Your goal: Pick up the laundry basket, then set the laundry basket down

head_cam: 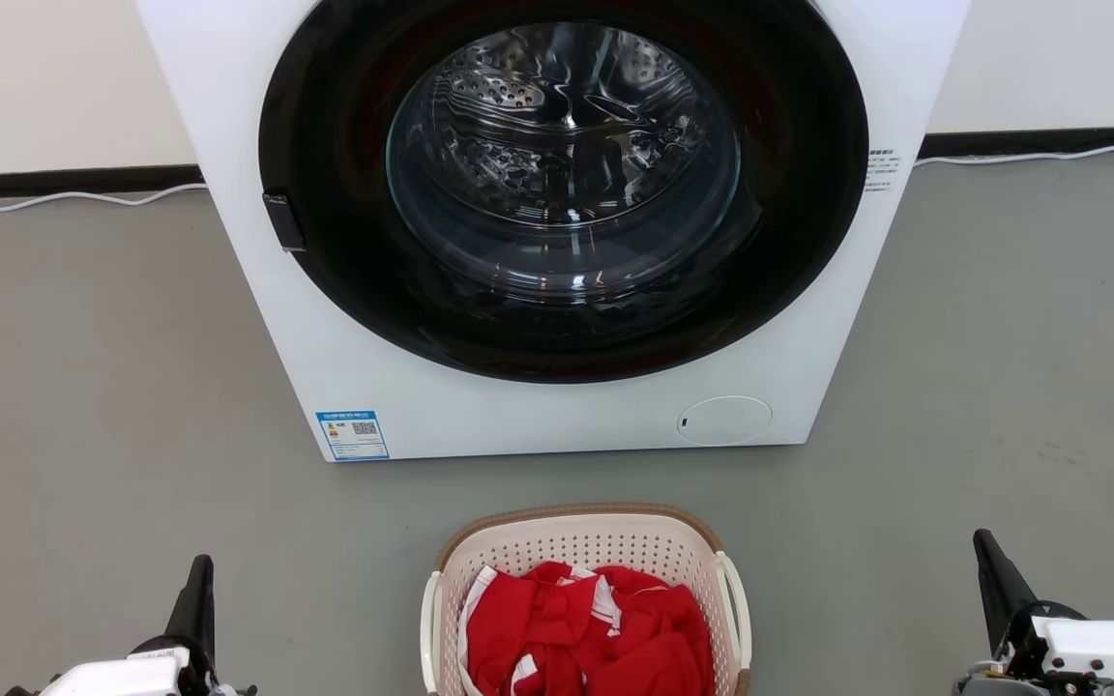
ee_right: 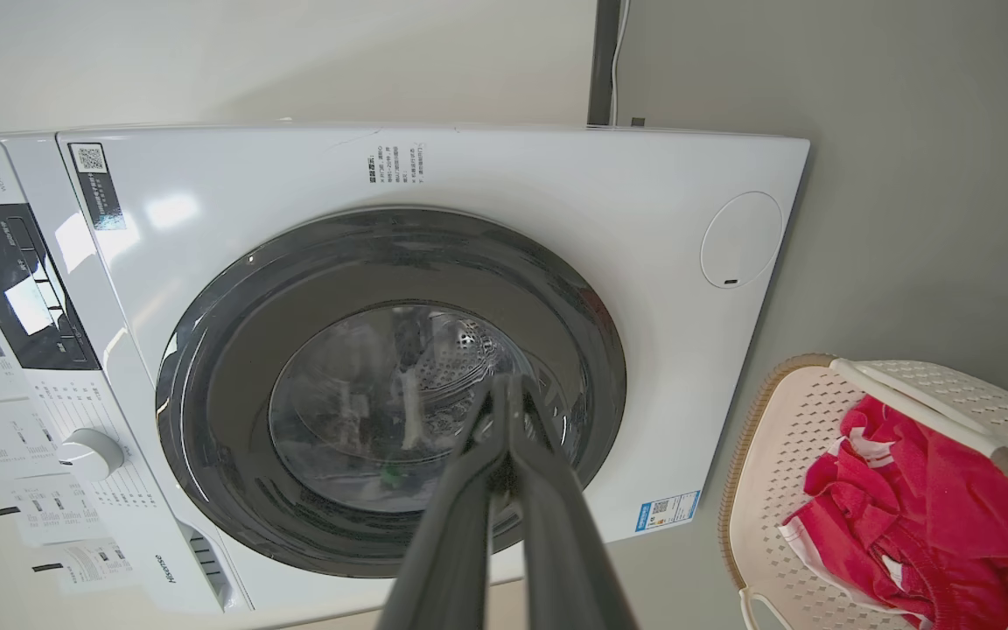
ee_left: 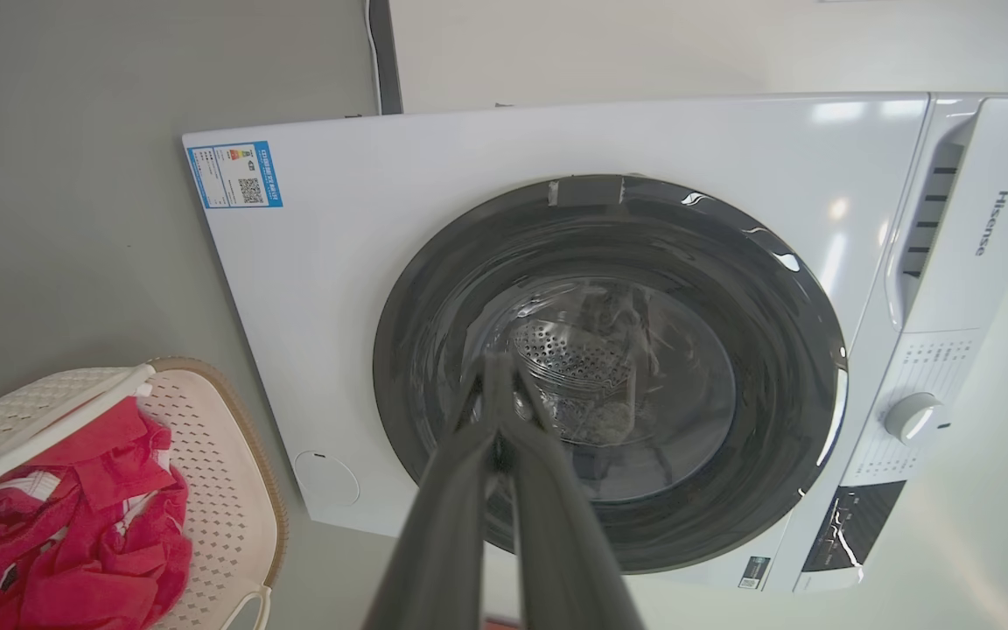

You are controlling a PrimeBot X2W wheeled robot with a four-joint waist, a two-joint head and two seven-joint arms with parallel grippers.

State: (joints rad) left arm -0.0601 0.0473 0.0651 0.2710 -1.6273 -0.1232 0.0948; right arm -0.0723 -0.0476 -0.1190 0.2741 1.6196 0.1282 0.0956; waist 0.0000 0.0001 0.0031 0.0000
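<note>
Left gripper (head_cam: 201, 570) at nine o'clock, right gripper (head_cam: 984, 543) at three, equally flank the laundry basket (head_cam: 581, 546), fingers (ee_left: 460, 499) pressed together.

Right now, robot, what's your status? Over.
Left gripper shut, empty. Right gripper shut, empty. Laundry basket on floor, untouched, red clothes inside. Washing machine behind it.

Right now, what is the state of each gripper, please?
The left gripper is closed, holding nothing.
The right gripper is closed, holding nothing.
</note>
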